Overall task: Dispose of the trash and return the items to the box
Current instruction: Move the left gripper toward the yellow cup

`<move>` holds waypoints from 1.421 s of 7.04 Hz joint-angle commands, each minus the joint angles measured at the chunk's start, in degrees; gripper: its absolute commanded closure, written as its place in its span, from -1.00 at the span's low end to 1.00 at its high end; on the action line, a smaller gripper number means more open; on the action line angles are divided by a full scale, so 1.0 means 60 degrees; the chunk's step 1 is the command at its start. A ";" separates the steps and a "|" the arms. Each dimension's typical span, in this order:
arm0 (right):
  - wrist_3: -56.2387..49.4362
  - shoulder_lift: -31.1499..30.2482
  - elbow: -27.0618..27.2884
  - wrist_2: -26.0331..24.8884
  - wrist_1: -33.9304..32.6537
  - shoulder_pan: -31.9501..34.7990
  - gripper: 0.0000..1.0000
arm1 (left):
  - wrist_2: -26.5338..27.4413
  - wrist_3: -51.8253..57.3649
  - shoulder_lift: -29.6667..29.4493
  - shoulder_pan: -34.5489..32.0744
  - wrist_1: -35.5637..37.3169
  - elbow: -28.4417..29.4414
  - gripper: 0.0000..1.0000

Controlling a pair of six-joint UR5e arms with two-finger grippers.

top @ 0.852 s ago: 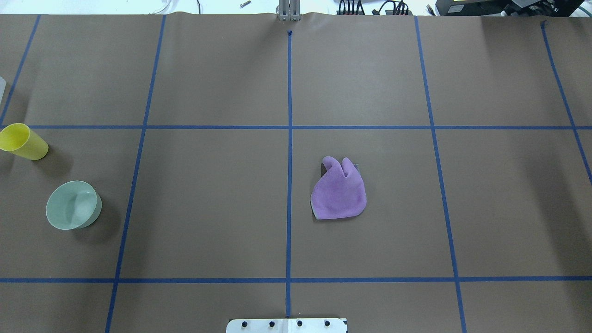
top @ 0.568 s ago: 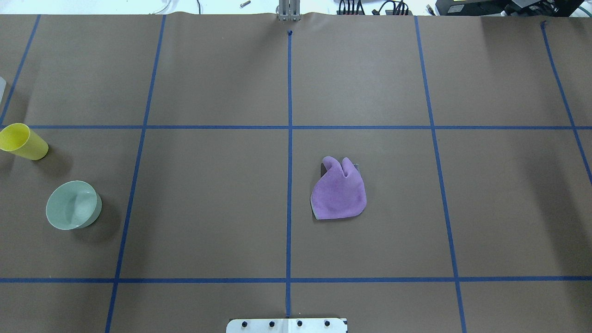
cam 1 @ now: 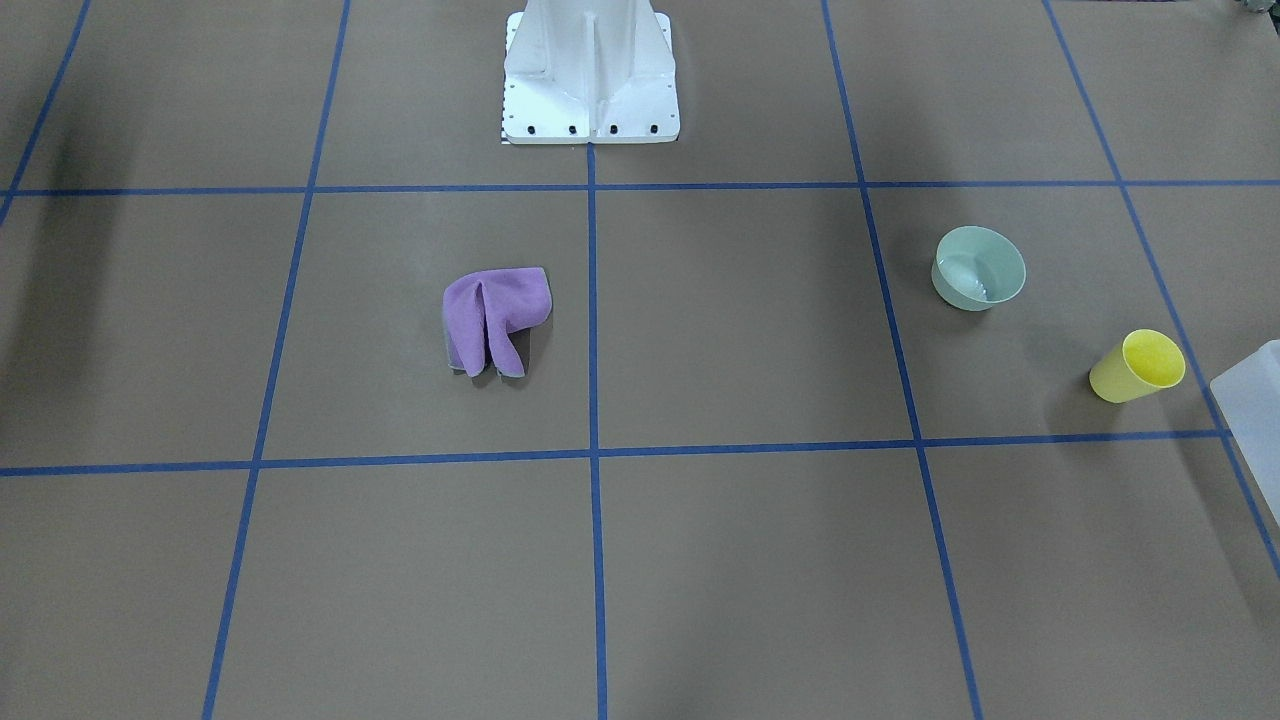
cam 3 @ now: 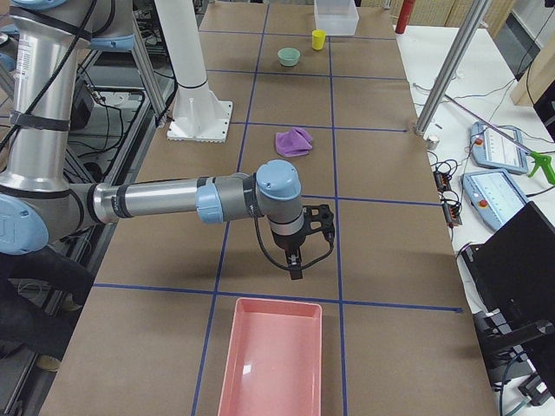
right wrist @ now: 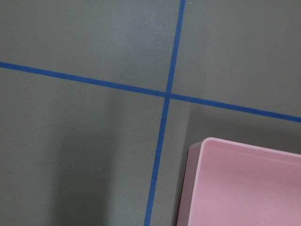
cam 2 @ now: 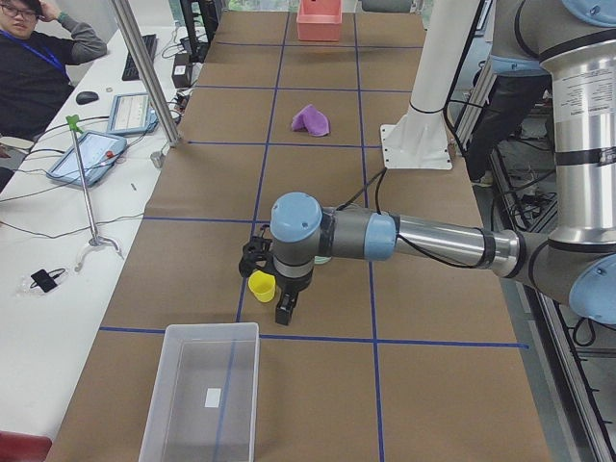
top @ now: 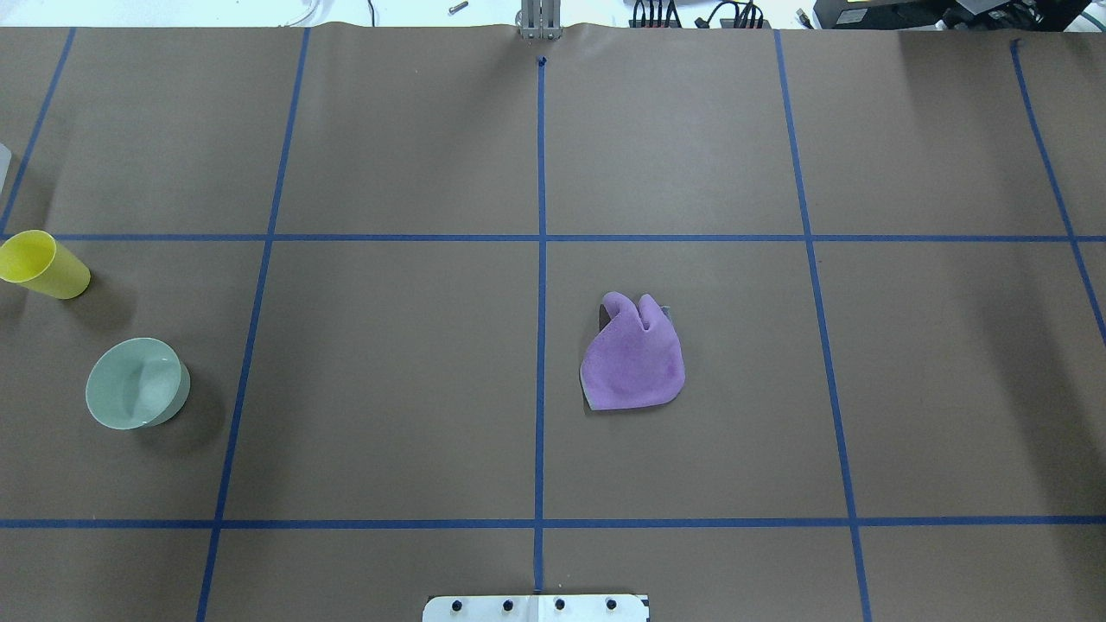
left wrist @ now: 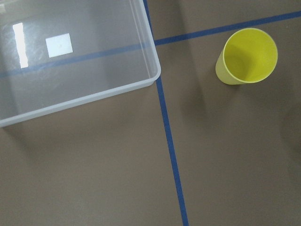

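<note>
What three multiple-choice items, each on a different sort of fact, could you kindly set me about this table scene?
1. Where is the yellow cup?
A. inside the clear box
B. on the table, beside the clear box
C. on a shelf

2. What colour is the cloth?
A. purple
B. red
C. white

3. What state is the pink tray in?
A. empty
B. holding a bottle
C. overturned

Answers:
1 B, the left wrist view shows it standing outside the box's rim.
2 A, it is purple in the overhead view.
3 A, its bare floor shows in the exterior right view.
</note>
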 commanded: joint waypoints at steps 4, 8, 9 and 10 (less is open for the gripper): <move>0.2165 0.0845 -0.0276 0.0116 0.1014 -0.1541 -1.00 | -0.0370 -0.1161 -0.1237 0.0902 -0.1980 0.2339 -0.96; 0.3529 0.1349 -0.0291 -0.0457 0.1029 -0.2736 -1.00 | -0.0370 -0.5493 -0.2104 0.2497 -0.5742 0.4938 -0.96; 0.3529 0.1334 -0.0291 -0.0471 0.1029 -0.2736 -1.00 | -0.0356 -0.6026 -0.2177 0.2807 -0.5909 0.4999 -0.96; 0.3529 0.1334 -0.0306 -0.0471 0.1029 -0.2736 -1.00 | -0.0356 -0.6292 -0.2178 0.3085 -0.5911 0.5000 -0.96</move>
